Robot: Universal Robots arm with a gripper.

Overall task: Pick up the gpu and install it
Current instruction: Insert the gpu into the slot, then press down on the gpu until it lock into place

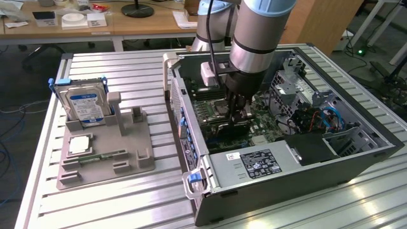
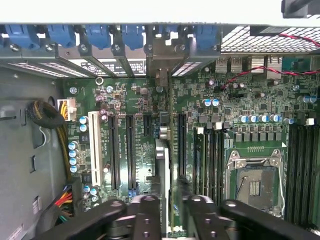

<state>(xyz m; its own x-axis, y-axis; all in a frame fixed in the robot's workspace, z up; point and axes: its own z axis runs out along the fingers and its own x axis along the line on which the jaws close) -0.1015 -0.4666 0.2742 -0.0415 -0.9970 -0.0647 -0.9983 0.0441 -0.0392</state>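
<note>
The gpu [image 2: 170, 150] appears edge-on as a thin dark card standing upright on the green motherboard [image 2: 135, 100]. Its metal bracket end [image 2: 161, 57] meets the row of rear slot covers. My gripper [image 2: 167, 212] straddles the card's near end, one side of it on each face of the card. In the exterior view my gripper [image 1: 239, 114] reaches straight down into the open computer case [image 1: 305, 162], over the expansion slots. The arm hides part of the card there.
On the exterior view's left, a grey holder [image 1: 105, 152] carries a blue-labelled hard drive [image 1: 86, 105] and a narrow green memory stick [image 1: 95, 157]. Inside the case are the power supply [image 1: 254, 164], the empty CPU socket [image 2: 252, 182], empty slots [image 2: 130, 150] and a cable bundle [image 2: 50, 117].
</note>
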